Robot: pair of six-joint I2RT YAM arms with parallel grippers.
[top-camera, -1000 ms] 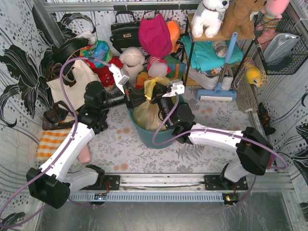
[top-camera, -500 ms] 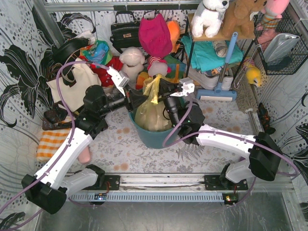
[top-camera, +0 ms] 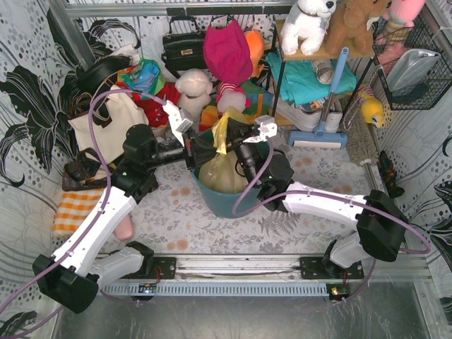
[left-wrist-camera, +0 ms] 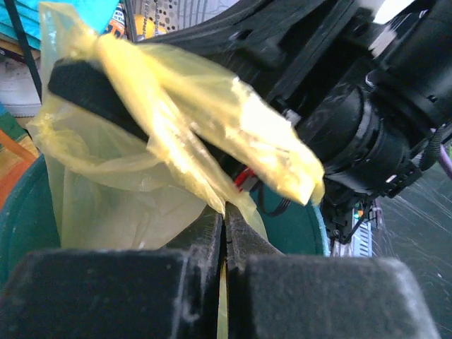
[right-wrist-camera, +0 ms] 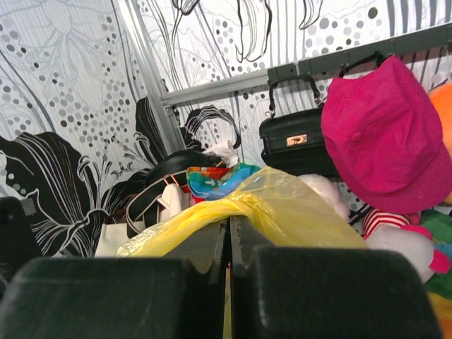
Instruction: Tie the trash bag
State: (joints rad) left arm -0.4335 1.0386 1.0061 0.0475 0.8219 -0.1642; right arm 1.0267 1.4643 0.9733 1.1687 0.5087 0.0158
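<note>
Yellow film of the trash bag (top-camera: pixel 220 173) sat inside the teal bin (top-camera: pixel 212 203), its bulging body rising above the rim. Its handle strips (top-camera: pixel 222 129) stood gathered just over the bin's mouth. The left gripper (left-wrist-camera: pixel 224 212), reaching in from the bin's left, was pinched shut on a fold of that film. The right gripper (right-wrist-camera: pixel 228 227), above the bin's right side, was clamped on a strip. No finished knot showed; one strip lay loosely draped over a black finger (left-wrist-camera: pixel 85 88). By my reading the tie was partway: handles caught, with looping through and tightening left.
</note>
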